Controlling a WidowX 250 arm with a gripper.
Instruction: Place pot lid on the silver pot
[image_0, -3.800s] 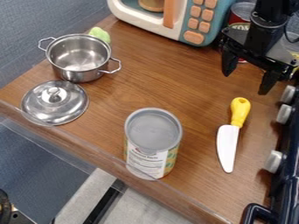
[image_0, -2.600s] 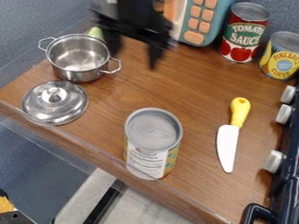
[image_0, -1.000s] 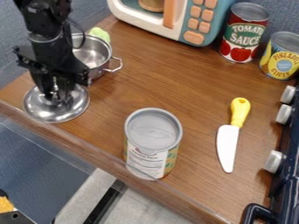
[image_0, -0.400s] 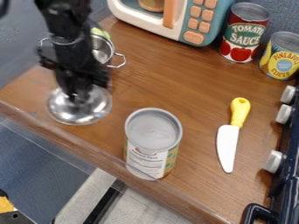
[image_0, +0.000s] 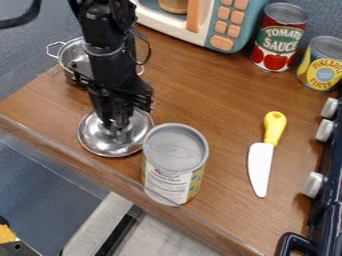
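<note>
My gripper (image_0: 117, 124) hangs over the front left part of the counter, shut on the knob of the shiny pot lid (image_0: 110, 143). The lid's right rim is right beside the tall can, and whether they touch I cannot tell. Whether the lid rests on the wood or hangs just above it cannot be told. Behind the arm, at the back left, stands the silver pot (image_0: 71, 56), partly hidden by the arm, with its left handle showing.
A tall can with a grey top (image_0: 175, 148) stands at the front middle. A yellow-handled knife (image_0: 267, 152) lies to the right. Tomato sauce (image_0: 279, 37) and pineapple (image_0: 322, 64) cans stand at the back right, a toy microwave (image_0: 207, 22) at the back. Stove knobs line the right.
The gripper came from the back right to the lid and took hold of its knob. Since then gripper and lid have moved right, toward the tall can. The pot has shifted slightly.
</note>
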